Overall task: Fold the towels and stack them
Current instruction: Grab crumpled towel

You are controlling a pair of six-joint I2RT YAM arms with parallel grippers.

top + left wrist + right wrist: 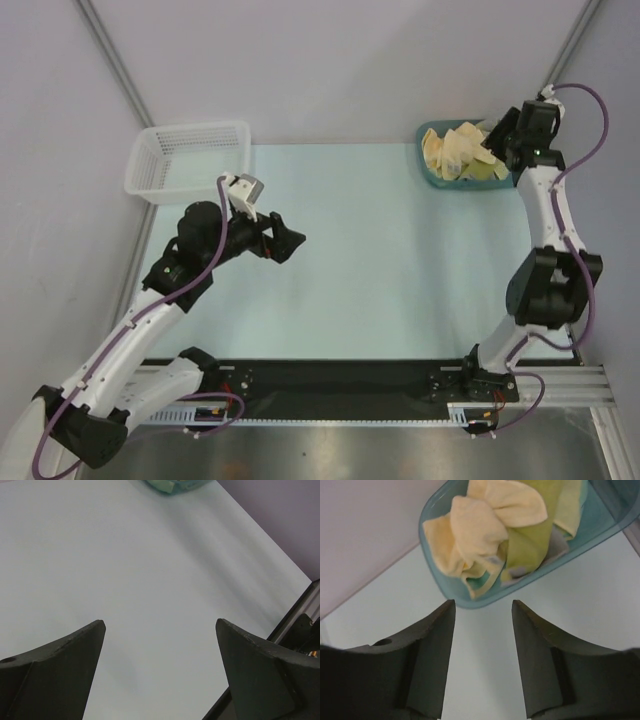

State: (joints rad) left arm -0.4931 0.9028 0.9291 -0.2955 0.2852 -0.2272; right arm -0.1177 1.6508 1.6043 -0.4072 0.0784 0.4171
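Note:
Several crumpled yellow and green towels lie heaped in a teal tub at the table's far right. In the right wrist view the towels fill the tub just beyond my fingertips. My right gripper hovers over the tub's right end, open and empty; in its own view the gripper has its jaws apart over bare table. My left gripper is open and empty above the table's left middle, far from the towels; in its wrist view the gripper frames only table.
A white mesh basket stands at the far left corner. The pale blue table runs between it and the tub. Grey walls close the back and sides. A black rail with the arm bases lines the near edge.

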